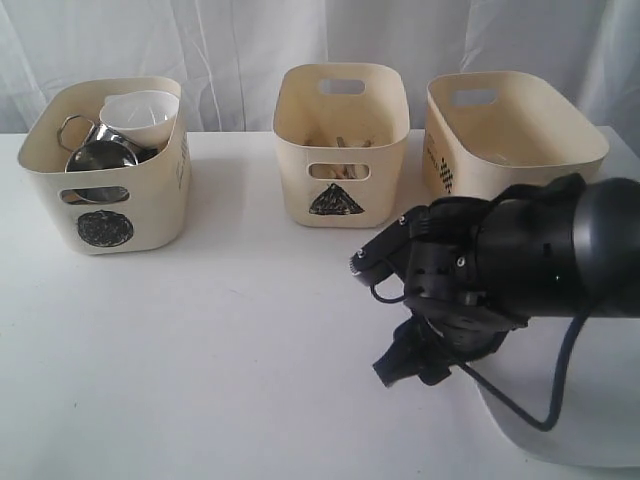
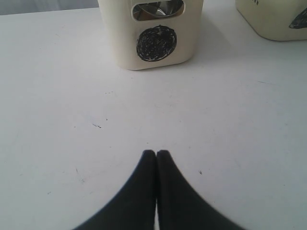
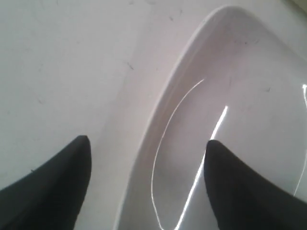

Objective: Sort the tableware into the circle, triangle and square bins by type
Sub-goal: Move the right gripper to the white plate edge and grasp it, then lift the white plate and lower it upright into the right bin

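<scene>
Mostly, the job looks done, and I think only one thing is left. The big white table has almost nothing loose on it.

Three cream bins stand in a row at the back. The circle bin is on the left and looks full. The triangle bin is in the middle. The square bin is on the right, its mark hidden behind the right arm. I cannot tell what is inside it.

The large white plate lies flat on the table near the front right corner. It is not in a bin yet. I think it is the last thing to sort, and it likely goes in the square bin.

Inside the circle bin, the small white bowl sits tipped on top. Under it are a steel bowl and a steel mug. Inside the triangle bin I can see the wooden chopsticks. The knife, fork and spoon are too hidden to tell.

The right gripper is spread wide and holds nothing. It is low over the plate's edge, with one finger over the plate and the other over the table. The left gripper is pressed closed and empty, over bare table in front of the circle bin.
</scene>
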Controlling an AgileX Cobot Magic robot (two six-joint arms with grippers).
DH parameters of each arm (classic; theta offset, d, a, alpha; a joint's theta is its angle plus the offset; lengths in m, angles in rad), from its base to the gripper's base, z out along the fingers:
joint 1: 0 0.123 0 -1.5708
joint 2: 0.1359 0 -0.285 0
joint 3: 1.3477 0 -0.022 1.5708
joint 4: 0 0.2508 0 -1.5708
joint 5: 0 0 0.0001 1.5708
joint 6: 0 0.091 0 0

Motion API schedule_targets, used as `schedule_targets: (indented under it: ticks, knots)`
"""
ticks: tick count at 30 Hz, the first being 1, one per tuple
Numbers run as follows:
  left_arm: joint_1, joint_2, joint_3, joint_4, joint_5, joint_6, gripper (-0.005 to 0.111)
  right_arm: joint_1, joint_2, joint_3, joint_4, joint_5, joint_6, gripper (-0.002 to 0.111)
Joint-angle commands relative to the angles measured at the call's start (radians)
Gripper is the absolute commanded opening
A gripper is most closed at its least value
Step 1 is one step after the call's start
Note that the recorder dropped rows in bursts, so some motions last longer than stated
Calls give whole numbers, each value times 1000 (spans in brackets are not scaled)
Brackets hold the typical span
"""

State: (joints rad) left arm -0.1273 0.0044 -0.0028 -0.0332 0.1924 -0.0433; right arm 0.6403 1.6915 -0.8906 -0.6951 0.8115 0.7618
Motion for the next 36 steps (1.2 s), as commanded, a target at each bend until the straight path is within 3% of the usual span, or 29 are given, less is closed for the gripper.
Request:
schedule_targets:
  ticks: [1,11,13,20,23,29,36]
  knots:
    - [3,-4,3,-10,1,-6,0,7,14,48,-26,-5,65,63]
    - [3,-4,3,-10,1,-6,0,51,14,209,23,-31,65,63]
    - [3,-4,3,-10,1,-6,0,51,14,256,-22,-58,128,58]
    - [3,-4,3,-10,1,-6,0,51,5,298,-56,-114,164,0]
    - [3,-4,3,-10,1,-6,0,51,-75,298,-54,-86,162,0]
    - [3,-4,3,-10,1,-6,0,51,-319,305,-67,136,158,0]
    - [3,-4,3,-10,1,-6,0,51,-484,312,-76,203,152,0]
